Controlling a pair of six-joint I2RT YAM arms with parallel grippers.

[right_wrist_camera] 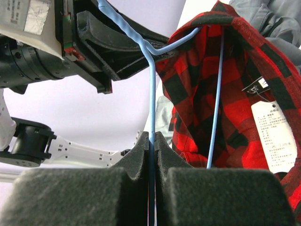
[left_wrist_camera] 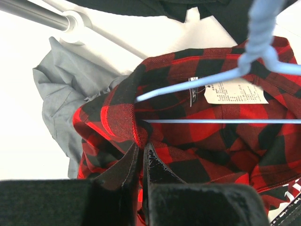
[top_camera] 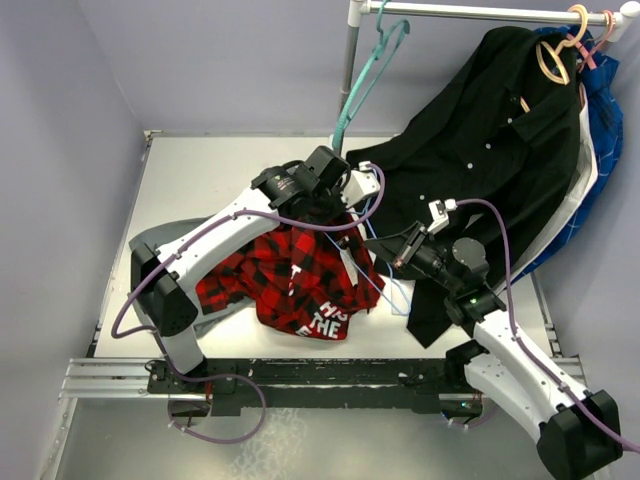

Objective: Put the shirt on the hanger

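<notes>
The red-and-black plaid shirt (top_camera: 280, 270) lies bunched on the table, white letters showing at its near edge. My left gripper (top_camera: 322, 212) is shut on a fold of the shirt (left_wrist_camera: 211, 141) at the collar, jaws (left_wrist_camera: 142, 146) pinching the cloth. The pale blue hanger (left_wrist_camera: 188, 84) has one shoulder and its bottom bar inside the neck opening, beside a white label (left_wrist_camera: 235, 93). My right gripper (top_camera: 385, 250) is shut on the hanger's other wire arm (right_wrist_camera: 152, 94), which runs straight between its pads at the gripper (right_wrist_camera: 152, 136). The shirt (right_wrist_camera: 202, 84) hangs to the left of it.
A grey shirt (left_wrist_camera: 66, 89) lies under the plaid one, toward the left. A black button-up shirt (top_camera: 490, 140) hangs from a tan hanger (top_camera: 555, 55) on the rail (top_camera: 480, 10), draping onto the table beside my right arm. A teal hanger (top_camera: 365, 80) dangles by the rail post.
</notes>
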